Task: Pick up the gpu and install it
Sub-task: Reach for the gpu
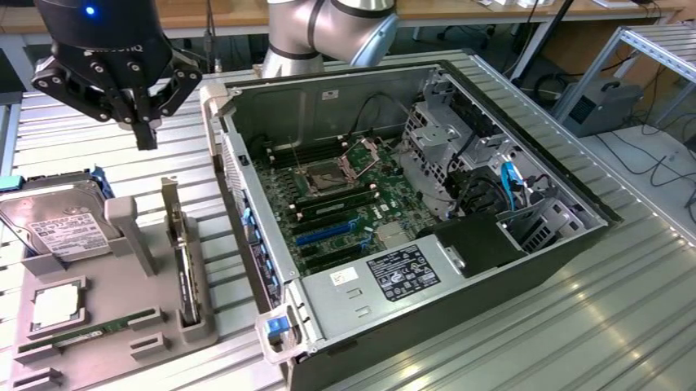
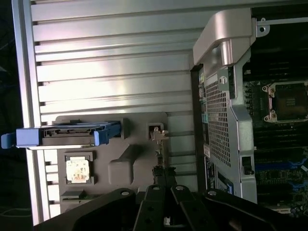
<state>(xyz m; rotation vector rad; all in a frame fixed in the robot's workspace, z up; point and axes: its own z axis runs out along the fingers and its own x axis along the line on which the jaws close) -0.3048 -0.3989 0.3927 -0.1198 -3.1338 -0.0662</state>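
The gpu [image 1: 181, 265] stands on edge in a slot of the grey holder tray [image 1: 130, 326], its thin metal bracket [image 1: 169, 204] pointing up. In the wrist view the gpu [image 2: 158, 147] appears end-on as a narrow strip just ahead of my fingers. My gripper [image 1: 145, 137] hangs shut and empty above the tray's far end, higher than the card and slightly to the exterior view's left of it. The wrist view has the gripper [image 2: 163, 188] with its black fingers [image 2: 155, 199] pressed together. The open computer case [image 1: 250, 163] lies on its side, with blue expansion slots [image 1: 326, 235] on its motherboard.
A silver hard drive [image 1: 52, 228] in a blue caddy [image 2: 67, 135], a CPU chip [image 1: 55, 305] and a RAM stick [image 1: 81, 336] also sit in the tray. The case's near wall [image 2: 224, 115] rises beside the tray. Ribbed metal table [image 1: 609, 326] surrounds everything.
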